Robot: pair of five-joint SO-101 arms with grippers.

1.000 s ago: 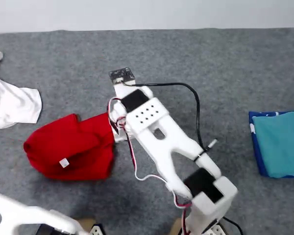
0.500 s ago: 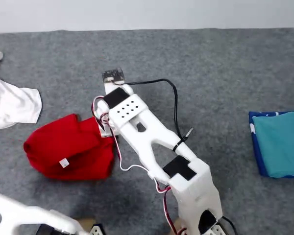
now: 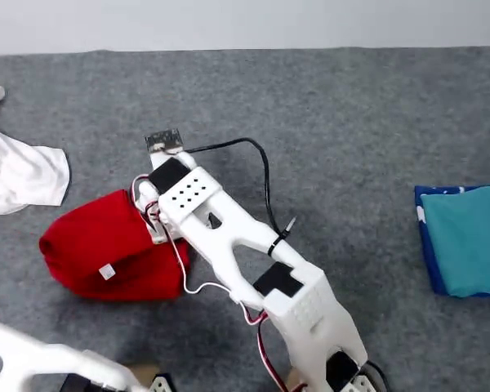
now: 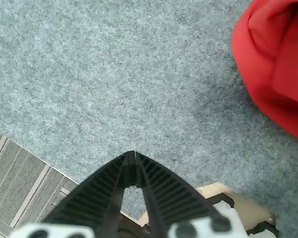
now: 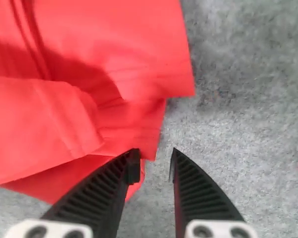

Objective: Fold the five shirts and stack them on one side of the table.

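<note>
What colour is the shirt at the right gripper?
The shirt is red; right wrist view shows it best.

From above, my right arm (image 3: 229,237) covers one edge of the red shirt (image 3: 98,241), so how the cloth lies there I cannot tell; the white shirt (image 3: 20,175) runs off the left border; the teal shirt (image 3: 474,237) and the blue cloth (image 3: 425,220) under it are cut by the right border. My left arm (image 3: 33,359) is cropped at the bottom corner; both wrist views cut the red shirt off
</note>
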